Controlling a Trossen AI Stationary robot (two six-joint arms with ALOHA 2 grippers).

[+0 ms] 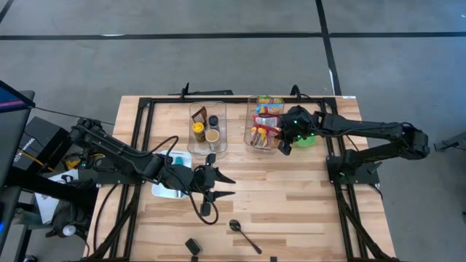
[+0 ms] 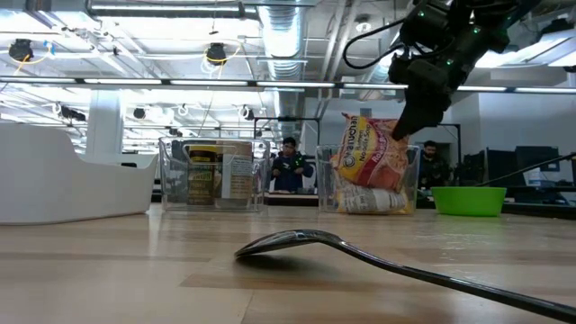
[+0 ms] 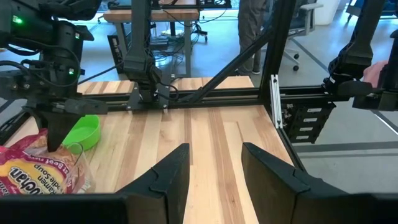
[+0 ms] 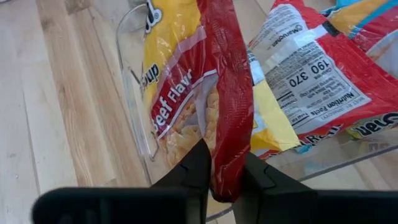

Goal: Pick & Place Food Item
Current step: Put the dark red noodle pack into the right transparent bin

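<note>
A yellow-and-red noodle soup packet (image 4: 180,93) stands in a clear bin (image 1: 251,147) just right of the table's middle, among other packets (image 4: 311,74). My right gripper (image 4: 225,162) is above the bin, slanting down, shut on that packet; in the low view it (image 2: 407,129) is at the packet's upper corner. My left gripper (image 3: 214,168) hovers open over bare wood near the table's middle (image 1: 222,185), with nothing between its fingers. My right gripper pinches the packet's red sealed edge (image 4: 227,134) between its two fingers (image 4: 196,167). They come from above, slanting down, and lie across the edge. The packet (image 2: 367,148) stands tilted below the fingers, its lower part in the bin among the other packets.
A second clear bin (image 1: 207,127) with jars stands left of the packet bin. A green bowl (image 1: 307,140) sits just right of it. A white dish (image 1: 166,188) lies under my left arm. A spoon (image 1: 245,234) and a small black piece (image 1: 192,246) lie near the front edge.
</note>
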